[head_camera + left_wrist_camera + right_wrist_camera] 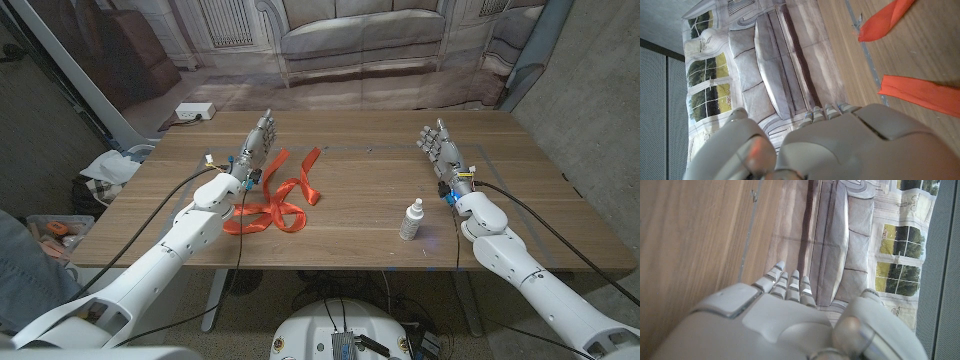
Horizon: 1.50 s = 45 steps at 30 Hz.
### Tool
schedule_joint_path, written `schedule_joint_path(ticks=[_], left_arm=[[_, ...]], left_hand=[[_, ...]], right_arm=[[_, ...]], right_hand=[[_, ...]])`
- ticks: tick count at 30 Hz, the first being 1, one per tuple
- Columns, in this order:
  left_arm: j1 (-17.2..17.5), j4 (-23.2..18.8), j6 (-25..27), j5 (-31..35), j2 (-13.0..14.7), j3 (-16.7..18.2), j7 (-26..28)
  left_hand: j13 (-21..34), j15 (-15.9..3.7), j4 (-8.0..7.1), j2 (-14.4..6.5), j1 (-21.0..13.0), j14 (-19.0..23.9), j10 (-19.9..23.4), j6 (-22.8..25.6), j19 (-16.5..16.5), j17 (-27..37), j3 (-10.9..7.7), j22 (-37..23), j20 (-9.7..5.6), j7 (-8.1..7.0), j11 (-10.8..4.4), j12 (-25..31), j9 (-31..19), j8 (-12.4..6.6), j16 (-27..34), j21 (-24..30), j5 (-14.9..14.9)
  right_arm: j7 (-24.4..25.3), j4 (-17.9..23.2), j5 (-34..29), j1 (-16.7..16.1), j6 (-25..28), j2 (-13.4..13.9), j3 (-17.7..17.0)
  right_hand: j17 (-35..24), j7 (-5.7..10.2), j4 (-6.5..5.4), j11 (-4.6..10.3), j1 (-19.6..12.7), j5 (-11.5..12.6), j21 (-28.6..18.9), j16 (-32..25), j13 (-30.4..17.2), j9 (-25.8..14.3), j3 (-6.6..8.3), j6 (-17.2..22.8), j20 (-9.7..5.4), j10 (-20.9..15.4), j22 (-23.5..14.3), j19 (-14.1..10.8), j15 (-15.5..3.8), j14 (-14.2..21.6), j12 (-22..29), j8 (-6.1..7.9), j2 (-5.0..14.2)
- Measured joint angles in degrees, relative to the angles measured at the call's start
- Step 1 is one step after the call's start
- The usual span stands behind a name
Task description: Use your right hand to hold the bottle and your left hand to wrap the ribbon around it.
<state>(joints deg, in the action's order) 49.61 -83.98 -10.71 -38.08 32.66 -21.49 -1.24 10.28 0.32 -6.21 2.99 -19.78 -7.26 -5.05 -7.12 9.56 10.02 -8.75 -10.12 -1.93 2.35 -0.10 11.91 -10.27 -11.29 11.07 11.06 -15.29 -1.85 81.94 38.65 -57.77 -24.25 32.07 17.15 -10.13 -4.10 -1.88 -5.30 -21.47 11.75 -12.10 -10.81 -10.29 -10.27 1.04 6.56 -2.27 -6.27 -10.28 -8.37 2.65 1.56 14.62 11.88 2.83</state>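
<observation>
The big brown wooden surface (pixel 360 215) carries everything. Behind it, at 12 o'clock, hangs a printed backdrop of a grey sofa (pixel 360 35) and windows.

The left hand (pixel 258 145) is at about 10 o'clock above the surface, with its fingers stretched out and apart, holding nothing. In the left wrist view the same hand (pixel 840 145) shows from behind, with two bits of ribbon past it. The right hand (pixel 440 150) is at about 2 o'clock, fingers also stretched out and apart, holding nothing. Neither hand touches the wood.

The long orange ribbon (pixel 278 200) lies in loose loops at about 9 o'clock from the middle, just beside the left hand and its wrist. One end points toward 12 o'clock. Part of the ribbon is hidden behind the left arm.

The small white plastic bottle with a white cap (pixel 411 221) stands upright at about 5 o'clock from the middle, near the right forearm and well apart from the ribbon. Nothing stands between the bottle and the right hand.

At 11 o'clock, a white box (pixel 196 112) lies on the surface, at its back edge. Off the surface, at 9 o'clock, there is crumpled white cloth (pixel 108 168), too blurry to make out.
</observation>
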Motion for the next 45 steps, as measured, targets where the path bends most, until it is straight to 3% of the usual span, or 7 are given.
schedule_joint_path(ticks=[12,34,45], left_arm=[[2.45,-5.66,2.61,1.32,1.91,0.16,3.46],[1.64,-5.69,2.97,1.66,2.61,-0.50,1.75],[2.33,-7.39,1.88,2.95,2.32,-0.43,3.38]], left_hand=[[-0.01,0.10,0.30,-0.46,-1.22,1.94,1.64,1.71,-0.01,-0.01,-0.29,0.00,0.01,0.10,-0.20,0.45,0.01,-0.44,0.01,0.44,0.00],[-0.01,-0.30,1.01,-0.46,-2.57,3.58,3.91,4.06,-1.17,-0.02,-0.04,-0.01,-0.10,-0.20,-0.43,0.89,0.02,-1.02,0.46,0.44,0.26],[0.27,-0.32,1.34,-0.47,-2.58,4.40,4.41,4.57,-1.58,-0.02,-0.18,-0.01,0.29,-0.31,-0.30,0.89,0.02,-1.02,0.46,0.44,0.47]], right_arm=[[-2.77,5.06,2.57,-6.79,-2.98,3.10,-2.86],[-0.40,13.88,-0.51,-18.40,-8.28,5.84,-6.51],[-1.52,15.58,-0.77,-24.25,-12.59,6.29,-8.24]], right_hand=[[0.00,0.10,0.00,0.19,0.00,0.00,0.00,-0.22,0.00,-0.28,0.00,0.71,0.21,-0.62,0.00,-0.21,0.01,0.59,-0.01,0.00,0.00],[0.01,1.22,0.55,1.07,-0.17,0.00,0.00,-0.21,0.01,-0.27,-0.07,2.26,0.00,-2.49,0.01,-1.05,-0.60,2.03,-0.01,0.23,-0.17],[0.00,3.06,1.68,3.91,-1.07,0.00,0.00,-0.44,0.01,-0.26,-0.53,5.73,0.10,-5.95,0.01,-1.75,-2.35,4.39,0.65,0.85,-1.07]])
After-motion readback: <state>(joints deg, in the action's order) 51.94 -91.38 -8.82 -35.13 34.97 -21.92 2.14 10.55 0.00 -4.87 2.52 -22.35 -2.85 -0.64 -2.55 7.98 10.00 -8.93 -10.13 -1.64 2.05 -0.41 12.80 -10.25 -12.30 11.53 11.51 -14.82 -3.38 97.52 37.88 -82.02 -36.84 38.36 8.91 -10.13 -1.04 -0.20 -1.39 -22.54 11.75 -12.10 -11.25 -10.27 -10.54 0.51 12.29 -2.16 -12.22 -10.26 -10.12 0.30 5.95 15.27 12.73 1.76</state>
